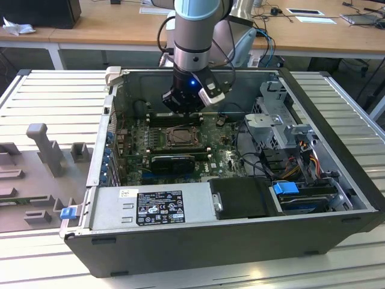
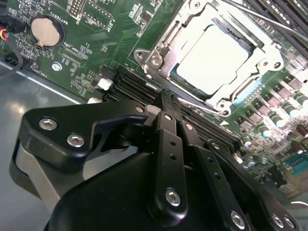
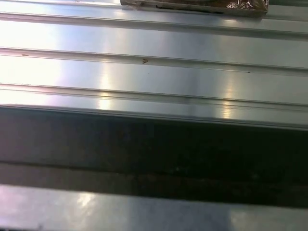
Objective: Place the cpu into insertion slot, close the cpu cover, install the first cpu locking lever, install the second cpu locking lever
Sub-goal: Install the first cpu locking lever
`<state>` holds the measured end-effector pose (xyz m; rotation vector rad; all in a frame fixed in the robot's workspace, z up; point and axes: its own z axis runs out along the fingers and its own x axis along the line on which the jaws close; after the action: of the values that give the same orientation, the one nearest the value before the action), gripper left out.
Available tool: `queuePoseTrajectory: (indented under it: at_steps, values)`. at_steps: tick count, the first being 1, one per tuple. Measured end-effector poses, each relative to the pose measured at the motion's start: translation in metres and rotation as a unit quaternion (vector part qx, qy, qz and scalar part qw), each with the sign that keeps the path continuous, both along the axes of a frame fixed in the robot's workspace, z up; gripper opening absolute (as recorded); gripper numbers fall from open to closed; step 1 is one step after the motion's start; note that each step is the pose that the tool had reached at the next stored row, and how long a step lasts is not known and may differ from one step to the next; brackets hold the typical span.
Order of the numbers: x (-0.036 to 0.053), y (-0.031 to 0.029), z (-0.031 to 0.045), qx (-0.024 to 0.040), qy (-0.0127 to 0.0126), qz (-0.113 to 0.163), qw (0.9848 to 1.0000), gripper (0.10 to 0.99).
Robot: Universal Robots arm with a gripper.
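Open computer case [image 1: 355, 180] on a ribbed metal worktop [image 1: 60, 96], with places given relative to the insertion slot [image 1: 180, 137].

In the second wrist view, a round coin cell [image 2: 46, 30] sits on the green board well apart from the slot. The long black memory slots [image 2: 130, 86] run along the near side of the slot. The tool [image 2: 167, 98] hangs over those memory slots, with its tip just beside the slot's near edge. Its two fingers are pressed together, and nothing is visible between them.

The cpu [image 2: 214, 60] lies flat in the slot, its pale top showing through the window of the cpu cover [image 2: 163, 48]. The cover appears to be folded down around the chip. One wire lever [image 2: 204, 105] runs along the slot edge nearest the tool tip. A second wire [image 2: 260, 17] crosses beyond the slot's far side. Whether either wire is hooked under its catch cannot be told.

In the exterior view, the tool [image 1: 183, 110] stands just behind the slot, inside the case.

Judged from this layout, placing the chip and closing the cover are done, and the lever stage is in hand. That stage calls for a closed tip bearing on the thin wire near its free end, pushing it down and sideways under its catch without sliding onto the cover or the board.

The tool is beside the chip rather than over it. Whether the tip touches the near lever cannot be told.
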<state>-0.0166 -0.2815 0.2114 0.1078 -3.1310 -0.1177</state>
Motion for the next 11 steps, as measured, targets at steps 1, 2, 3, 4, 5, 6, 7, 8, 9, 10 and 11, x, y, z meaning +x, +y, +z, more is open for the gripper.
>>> queuePoseTrajectory:
  at_steps: [1,2,3,4,5,6,7,8,9,10,11]
  values:
    - [0.0006,0.0000,-0.0009,0.0000,-0.0001,0.000,1.0000,0.106]
    - [0.0013,0.0000,-0.0022,0.0000,-0.0002,0.000,1.0000,0.106]
    - [0.0015,0.0000,-0.0032,-0.0001,-0.0004,0.000,1.0000,0.106]
    - [0.0015,0.0000,-0.0042,-0.0001,-0.0007,0.000,1.0000,0.106]
    - [0.0016,0.0000,-0.0057,-0.0001,-0.0010,0.000,1.0000,0.106]
    - [0.0016,0.0000,-0.0064,-0.0003,-0.0011,0.000,1.0000,0.106]
    - [0.0016,0.0000,-0.0066,-0.0006,-0.0010,0.000,1.0000,0.106]
    - [0.0017,-0.0001,-0.0068,-0.0010,-0.0010,0.000,1.0000,0.106]
    - [0.0017,0.0000,-0.0071,-0.0013,-0.0010,0.000,1.0000,0.106]
    - [0.0017,0.0000,-0.0073,-0.0018,-0.0010,0.000,1.0000,0.106]
    - [0.0017,0.0000,-0.0073,-0.0024,-0.0010,0.000,1.0000,0.106]
